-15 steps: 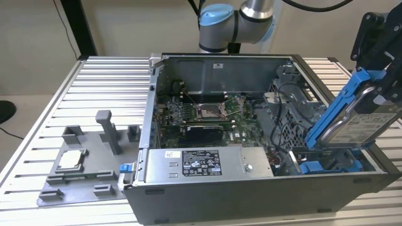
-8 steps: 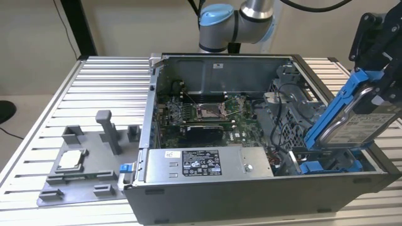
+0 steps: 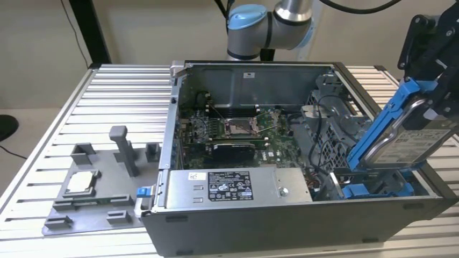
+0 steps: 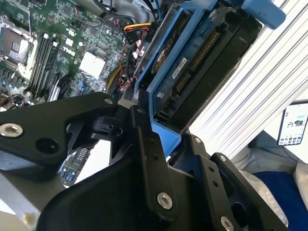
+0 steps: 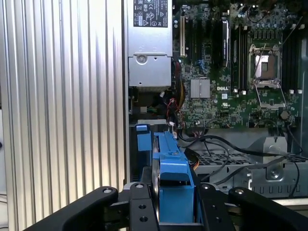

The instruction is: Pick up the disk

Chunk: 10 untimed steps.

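Observation:
The disk is a silver drive with a white label in a blue carrier. It hangs tilted over the open computer case's corner on the exterior view's right, with its lower end down by the blue drive bay. My black gripper is shut on its upper end. In both wrist views the fingers clamp the blue carrier from both sides: gripper with disk, and gripper with disk. The connector edge of the disk faces the second wrist camera.
The open case holds a motherboard, a grey power supply box and loose cables near the bay. On the ribbed metal table a grey fixture plate carries a small square chip. A phone screen shows beyond the table edge.

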{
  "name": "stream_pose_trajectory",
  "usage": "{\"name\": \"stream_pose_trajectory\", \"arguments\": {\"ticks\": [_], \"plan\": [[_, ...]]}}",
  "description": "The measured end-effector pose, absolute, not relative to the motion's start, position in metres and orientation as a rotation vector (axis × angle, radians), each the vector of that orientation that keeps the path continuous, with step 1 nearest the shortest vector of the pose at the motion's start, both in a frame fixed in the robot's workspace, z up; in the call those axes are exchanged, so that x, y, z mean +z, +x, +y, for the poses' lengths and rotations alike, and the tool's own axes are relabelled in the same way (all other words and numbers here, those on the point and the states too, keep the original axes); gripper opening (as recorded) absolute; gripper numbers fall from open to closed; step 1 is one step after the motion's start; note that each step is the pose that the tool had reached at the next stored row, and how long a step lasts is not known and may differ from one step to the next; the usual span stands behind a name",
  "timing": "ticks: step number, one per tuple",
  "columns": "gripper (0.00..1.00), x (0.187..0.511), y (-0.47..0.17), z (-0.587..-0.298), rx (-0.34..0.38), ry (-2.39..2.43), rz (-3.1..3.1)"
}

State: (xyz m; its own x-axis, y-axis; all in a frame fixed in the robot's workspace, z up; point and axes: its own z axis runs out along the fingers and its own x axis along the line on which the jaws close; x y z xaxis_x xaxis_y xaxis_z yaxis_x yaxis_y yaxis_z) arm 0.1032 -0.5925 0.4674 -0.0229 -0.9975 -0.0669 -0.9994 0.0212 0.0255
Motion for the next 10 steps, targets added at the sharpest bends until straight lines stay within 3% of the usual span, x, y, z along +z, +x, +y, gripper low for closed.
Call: {"name": "stream_pose_trajectory", "arguments": {"ticks": [10], "plan": [[0.00, 0.4671, 0.1032, -0.5925, 0.102, -2.188, 2.210]]}}
